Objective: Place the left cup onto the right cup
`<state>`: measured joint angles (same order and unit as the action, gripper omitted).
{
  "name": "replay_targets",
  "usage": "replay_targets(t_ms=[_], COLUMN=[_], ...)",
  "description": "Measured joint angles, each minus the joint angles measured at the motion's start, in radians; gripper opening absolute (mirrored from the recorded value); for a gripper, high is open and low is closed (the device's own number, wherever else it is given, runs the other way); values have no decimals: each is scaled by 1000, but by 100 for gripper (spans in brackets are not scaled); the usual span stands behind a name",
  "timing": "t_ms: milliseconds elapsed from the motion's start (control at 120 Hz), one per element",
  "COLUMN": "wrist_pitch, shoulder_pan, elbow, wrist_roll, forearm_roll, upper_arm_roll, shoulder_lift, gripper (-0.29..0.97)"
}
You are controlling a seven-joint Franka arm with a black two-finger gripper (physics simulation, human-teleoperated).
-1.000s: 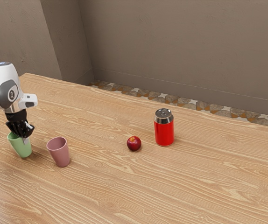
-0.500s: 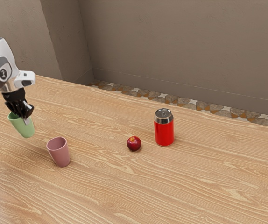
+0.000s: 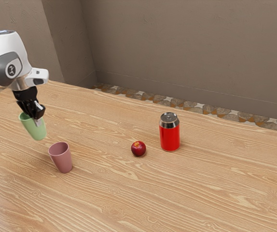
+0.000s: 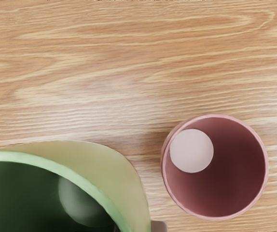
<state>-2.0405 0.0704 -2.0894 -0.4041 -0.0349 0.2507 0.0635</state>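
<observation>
My gripper (image 3: 34, 114) is shut on the rim of a green cup (image 3: 34, 126), which hangs tilted in the air above the table. A pink cup (image 3: 61, 156) stands upright on the wood just below and toward the exterior view's right of the green one. In the wrist view the green cup (image 4: 76, 188) sits close under my hand, and the pink cup (image 4: 214, 166) shows its open mouth beside it, apart from it.
A red apple (image 3: 138, 148) and a red soda can (image 3: 169, 132) stand further toward the exterior view's right on the wooden table (image 3: 186, 193). A wall with a stone strip runs behind the table's far edge.
My gripper has lifted the green cup off the table and carried it up and toward the exterior view's right, nearer the pink cup. The pink cup, apple and can have not moved.
</observation>
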Motion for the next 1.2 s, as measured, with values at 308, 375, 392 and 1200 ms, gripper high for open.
replay_targets(t_ms=[308, 375, 392, 1200], wrist_pitch=[26, 33, 35, 34], shoulder_pan=[-41, -44, -45, -59], elbow=[-25, -31, -34, -38], wrist_roll=[1, 2, 2, 13], forearm_roll=[-6, -6, -7, -7], upper_arm_roll=[-19, -29, -31, -84], shoulder_lift=[52, 61, 62, -9], gripper=[-10, -10, -10, -10])
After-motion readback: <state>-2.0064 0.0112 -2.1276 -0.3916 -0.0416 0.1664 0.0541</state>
